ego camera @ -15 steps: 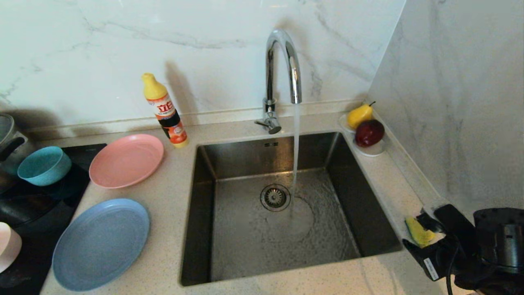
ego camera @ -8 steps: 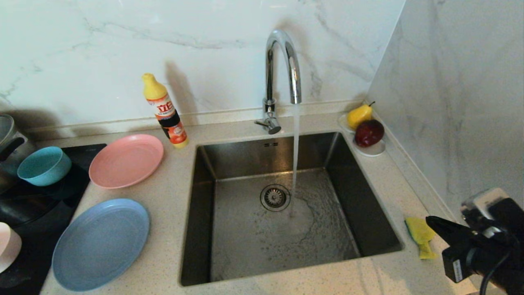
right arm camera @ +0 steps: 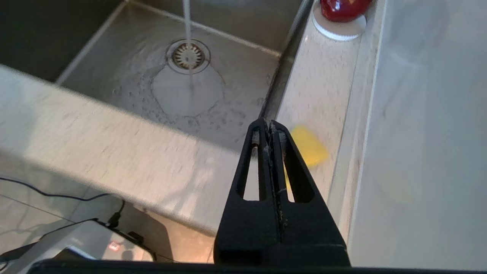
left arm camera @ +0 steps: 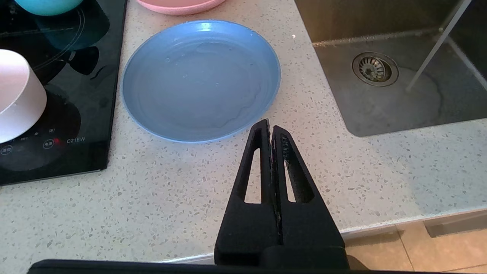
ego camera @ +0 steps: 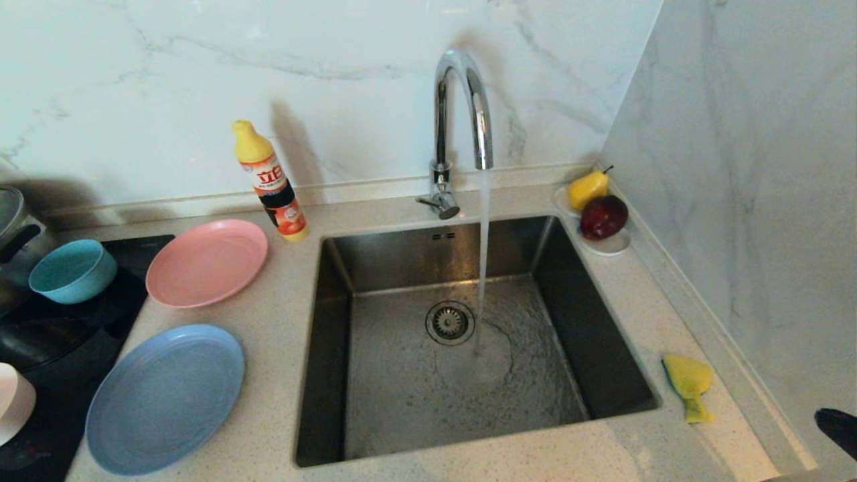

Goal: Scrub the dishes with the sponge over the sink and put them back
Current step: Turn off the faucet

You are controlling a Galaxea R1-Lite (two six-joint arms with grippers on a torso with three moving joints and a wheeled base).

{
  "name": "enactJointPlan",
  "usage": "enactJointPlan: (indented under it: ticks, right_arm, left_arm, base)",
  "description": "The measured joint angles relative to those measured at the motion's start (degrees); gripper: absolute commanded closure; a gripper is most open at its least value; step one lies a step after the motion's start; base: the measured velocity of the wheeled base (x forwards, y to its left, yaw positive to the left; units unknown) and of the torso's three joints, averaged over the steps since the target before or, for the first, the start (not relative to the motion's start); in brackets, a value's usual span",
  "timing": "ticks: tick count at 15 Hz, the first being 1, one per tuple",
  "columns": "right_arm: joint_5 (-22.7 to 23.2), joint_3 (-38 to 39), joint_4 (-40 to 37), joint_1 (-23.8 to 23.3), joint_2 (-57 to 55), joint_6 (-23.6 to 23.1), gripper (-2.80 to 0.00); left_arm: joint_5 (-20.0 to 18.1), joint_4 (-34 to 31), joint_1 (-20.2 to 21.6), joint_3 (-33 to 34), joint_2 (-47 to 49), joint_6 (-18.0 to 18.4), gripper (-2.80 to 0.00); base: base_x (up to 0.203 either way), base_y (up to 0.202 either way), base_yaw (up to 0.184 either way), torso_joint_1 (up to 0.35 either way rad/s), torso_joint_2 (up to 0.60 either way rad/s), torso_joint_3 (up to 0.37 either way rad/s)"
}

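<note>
Beside the sink (ego camera: 335, 348), speckled countertop (ego camera: 281, 321) meets marble walls (ego camera: 736, 167).

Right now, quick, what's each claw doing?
Left claw: closed, empty, parked near the blue plate.
Right claw: closed, empty; sponge lies on the counter.

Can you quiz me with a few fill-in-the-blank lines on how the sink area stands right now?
1. The sponge lies on the counter to the ____ of the sink, held by no gripper.
2. Water from the tap lands beside the ____.
3. The right gripper is shut and holds ____.
4. The left gripper is shut, near the rim of the ____ plate.

Missing words: right; drain; nothing; grey-blue
</note>
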State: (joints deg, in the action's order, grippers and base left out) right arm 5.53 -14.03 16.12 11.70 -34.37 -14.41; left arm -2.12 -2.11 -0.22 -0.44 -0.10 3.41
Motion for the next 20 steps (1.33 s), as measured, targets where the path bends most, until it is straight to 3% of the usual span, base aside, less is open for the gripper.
enactJointPlan:
  ticks: [4, 7, 9, 15, 20]
  right_arm:
    - [2.8, 5.9, -9.2, -8.3, 15.9, 0.3, 0.00]
    - [-0.9, 11.5, -13.0, -11.1, 25.8, 0.1, 0.00]
    - [-4.0, 12.7, -14.7, -11.6, 30.4, 2.3, 0.00]
    - [-4.9, 13.4, -17.0, -11.9, 34.2, 14.1, 0.00]
    - [-4.8, 13.5, -17.2, -11.9, 34.5, 14.3, 0.00]
  left_arm:
    - [0.0, 0.0, 0.0, 0.0, 0.0, 0.0, 0.00]
    - [0.0, 0.0, 0.0, 0.0, 0.0, 0.0, 0.00]
    - [0.0, 0.0, 0.0, 0.0, 0.0, -0.1, 0.00]
    - [0.0, 0.0, 0.0, 0.0, 0.0, -0.2, 0.00]
    - [0.0, 0.0, 0.0, 0.0, 0.0, -0.2, 0.00]
  base:
    - [0.000, 0.000, 0.000, 0.000, 0.00, 0.000]
    - [0.000, 0.000, 0.000, 0.000, 0.00, 0.000]
    - [0.000, 0.000, 0.000, 0.000, 0.00, 0.000]
    - [0.000, 0.000, 0.000, 0.000, 0.00, 0.000]
    - [0.000, 0.000, 0.000, 0.000, 0.00, 0.000]
